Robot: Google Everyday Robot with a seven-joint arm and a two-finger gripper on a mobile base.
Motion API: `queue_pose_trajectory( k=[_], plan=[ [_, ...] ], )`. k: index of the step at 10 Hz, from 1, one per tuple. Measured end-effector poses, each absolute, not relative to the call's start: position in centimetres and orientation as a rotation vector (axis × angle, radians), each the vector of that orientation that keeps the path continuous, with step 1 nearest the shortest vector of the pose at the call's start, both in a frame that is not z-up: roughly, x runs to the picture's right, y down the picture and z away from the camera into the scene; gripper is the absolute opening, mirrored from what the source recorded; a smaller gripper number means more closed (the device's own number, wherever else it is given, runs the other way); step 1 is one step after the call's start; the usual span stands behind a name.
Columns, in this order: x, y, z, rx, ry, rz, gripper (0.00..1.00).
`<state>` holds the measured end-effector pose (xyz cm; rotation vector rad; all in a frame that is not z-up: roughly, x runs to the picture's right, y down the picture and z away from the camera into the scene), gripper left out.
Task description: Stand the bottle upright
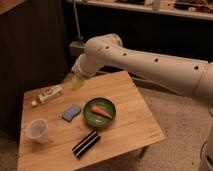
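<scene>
The bottle (49,94) lies on its side near the far left corner of the wooden table (131,120), its white cap pointing left. The white arm reaches in from the right. My gripper (71,81) hangs at the arm's end above the table's far edge, a short way right of the bottle and not touching it.
A translucent plastic cup (37,130) stands at the left front. A blue sponge (72,112) lies mid-table. A green bowl (99,111) holds an orange carrot. A black striped object (86,143) lies near the front. A dark cabinet stands behind on the left.
</scene>
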<state>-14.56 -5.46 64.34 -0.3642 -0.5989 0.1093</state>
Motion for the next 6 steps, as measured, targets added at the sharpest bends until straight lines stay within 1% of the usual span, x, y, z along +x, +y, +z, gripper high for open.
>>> queue_pose_trajectory(
  k=[2, 6],
  plan=[
    [-15.13, -5.01, 63.80, -0.360, -0.647, -0.094, 0.65],
    [-15.27, -4.27, 63.14, -0.403, -0.723, -0.534, 0.65]
  ],
)
